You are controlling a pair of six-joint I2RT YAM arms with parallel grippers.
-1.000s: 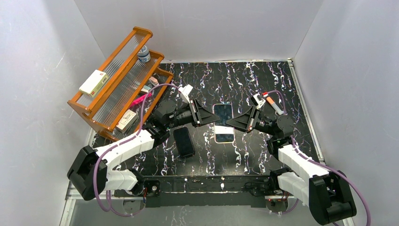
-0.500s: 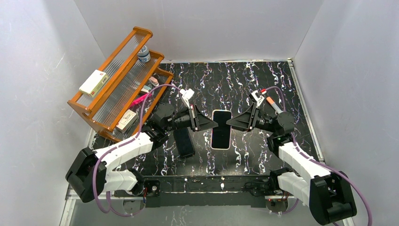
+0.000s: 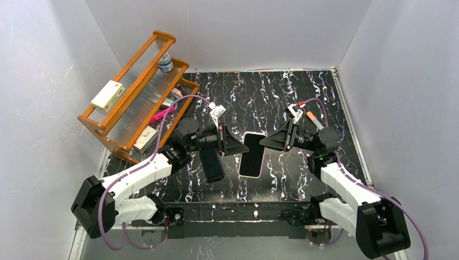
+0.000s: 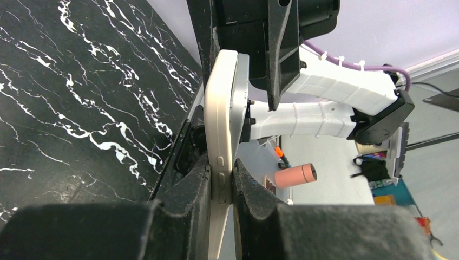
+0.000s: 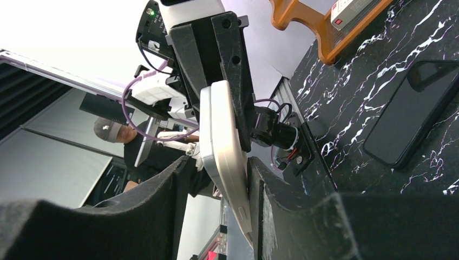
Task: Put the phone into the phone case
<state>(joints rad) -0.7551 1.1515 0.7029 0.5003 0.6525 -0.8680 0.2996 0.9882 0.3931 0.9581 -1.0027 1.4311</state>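
One phone case [image 5: 222,122] edge apparently touches right pincer [image 5: 219,169].

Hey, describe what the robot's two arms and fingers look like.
Both the left arm and right arm have white shell links between chunky black joints. A purple cable loops along each, fastened with white ties. Each arm ends in black, wedge-shaped fingers with rough, dark inner faces.

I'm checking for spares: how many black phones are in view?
2. The spare phone lies flat on the table; the phone sits in the phone case, held up by the left pincer. The rack may hide others.
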